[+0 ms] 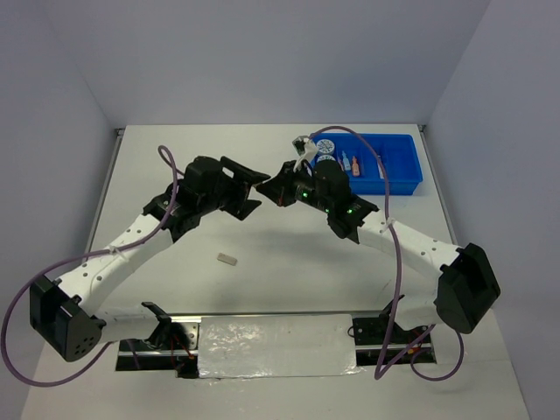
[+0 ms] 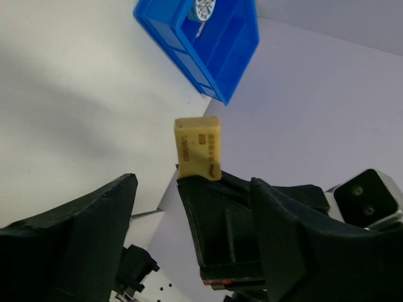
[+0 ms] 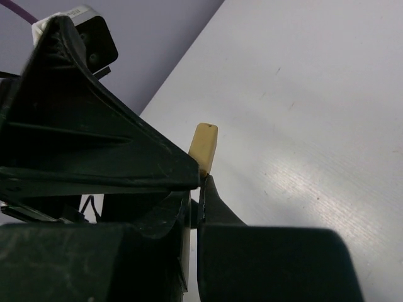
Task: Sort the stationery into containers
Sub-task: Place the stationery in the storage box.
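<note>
Well, the white table [image 1: 262, 293] shows open surface across the middle and lower left of the top view, its far edge running along the upper part of the frame. The blue tray [image 1: 404, 163] sits upper right, close to the far and right edges, a patterned roll [image 2: 204, 9] inside it. Both pincers meet at centre frame. The left gripper [image 1: 255, 190] stands apart. The right gripper [image 1: 278, 191] is clamped on a beige eraser [image 2: 198, 148], which stands between the left fingers [image 2: 88, 239], touching neither. A small tan block [image 1: 227, 259] lies alone, lower left of centre.
</note>
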Robot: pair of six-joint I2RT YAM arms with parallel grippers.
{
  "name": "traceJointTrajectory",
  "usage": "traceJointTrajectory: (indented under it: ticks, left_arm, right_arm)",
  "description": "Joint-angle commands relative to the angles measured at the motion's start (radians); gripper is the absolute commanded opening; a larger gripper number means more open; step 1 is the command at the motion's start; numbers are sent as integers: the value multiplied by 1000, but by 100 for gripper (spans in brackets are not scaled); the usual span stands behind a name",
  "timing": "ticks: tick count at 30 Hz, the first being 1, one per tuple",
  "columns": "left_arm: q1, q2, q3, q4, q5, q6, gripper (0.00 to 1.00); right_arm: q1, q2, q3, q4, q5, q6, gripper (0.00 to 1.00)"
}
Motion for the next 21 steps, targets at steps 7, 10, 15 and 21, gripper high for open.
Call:
traceJointTrajectory:
  ticks: [7, 10, 15, 21]
  left_arm:
    - [67, 53, 245, -211, -49, 174, 99]
    - [124, 94, 403, -404, -115, 366, 99]
    - [149, 125, 507, -580, -198, 576, 99]
    - [152, 53, 243, -518, -31, 722, 99]
  right_arm:
    - [-98, -18, 31, -179, 210, -22, 0]
    - [-282, -20, 65, -354, 279, -14, 0]
    - [-647, 18, 137, -466, 319, -23, 0]
    - [-848, 257, 394, -595, 339, -57, 2]
